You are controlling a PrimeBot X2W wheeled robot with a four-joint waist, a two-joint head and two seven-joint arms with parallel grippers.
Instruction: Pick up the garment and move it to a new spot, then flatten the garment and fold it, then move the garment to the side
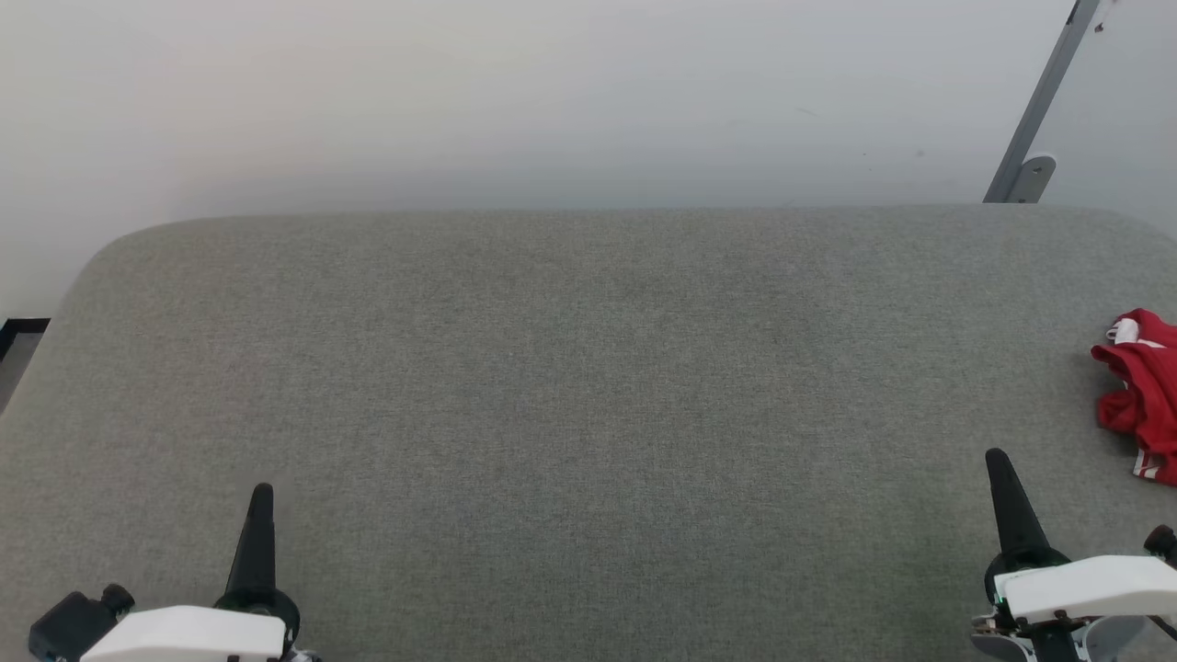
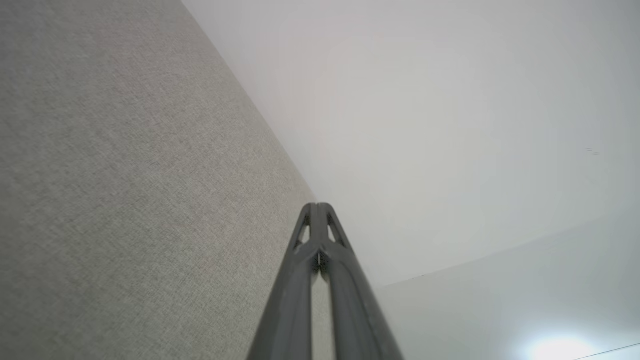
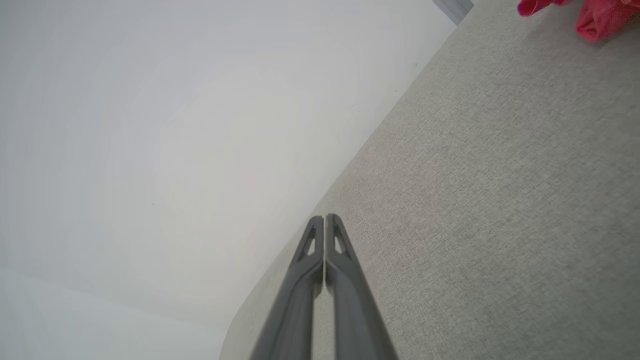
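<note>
Pointing forward, left pincer (image 1: 261,496) and right pincer (image 1: 997,462) are both pressed together; one garment (image 1: 1145,395) lies crumpled.

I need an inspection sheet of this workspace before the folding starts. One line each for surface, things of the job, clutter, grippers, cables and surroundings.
Surface: grey fabric surface, woven texture, rounded far corners.
Job's things: garment, red with white parts, lies crumpled at the far right, partly cut off by the head view's edge; nothing holds it.
Clutter: nothing seen.
Grippers: left gripper shut, fingers together, holds nothing; right gripper shut, holds nothing, near the garment but apart from it.
Cables: nothing seen.
Surroundings: pale wall behind the surface; slanted grey metal bar with a bracket at the upper right.
</note>
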